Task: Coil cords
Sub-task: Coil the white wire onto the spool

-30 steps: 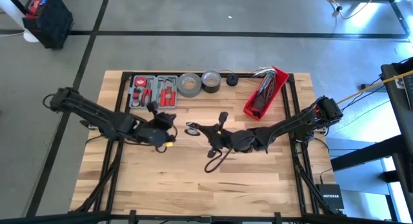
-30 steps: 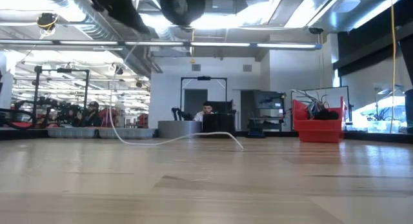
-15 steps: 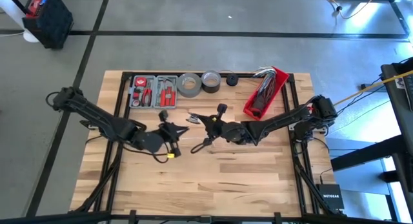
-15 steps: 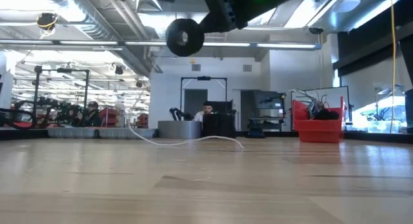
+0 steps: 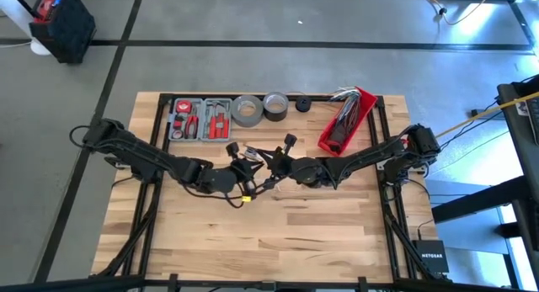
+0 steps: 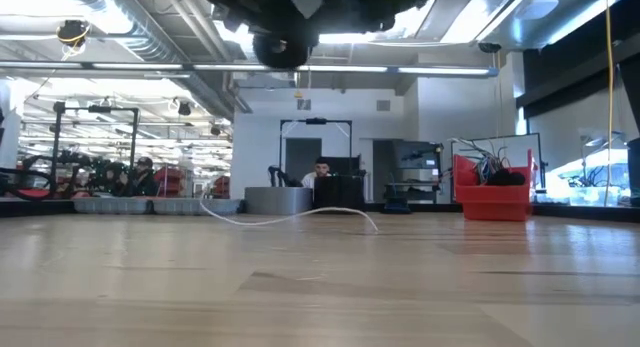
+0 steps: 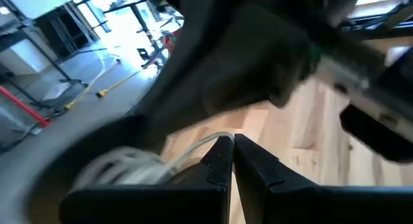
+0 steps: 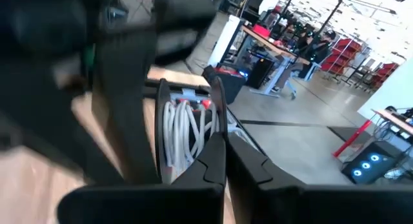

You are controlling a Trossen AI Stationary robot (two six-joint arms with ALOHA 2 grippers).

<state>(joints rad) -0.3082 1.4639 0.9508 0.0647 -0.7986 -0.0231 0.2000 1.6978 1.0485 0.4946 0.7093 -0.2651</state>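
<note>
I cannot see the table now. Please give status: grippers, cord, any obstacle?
Left gripper shut on white cord, mid-table. Right gripper shut beside several wound white loops. Loose cord trails on table. Nothing visible in its way.

The room is bright, lit by long ceiling lamps (image 6: 420,27) that glare white in the low view. The pale wooden table (image 5: 328,225) is evenly lit from above, with only soft shadows. Both wrist views are smeared with blur. Daylight glows through the far windows (image 7: 129,24).
</note>
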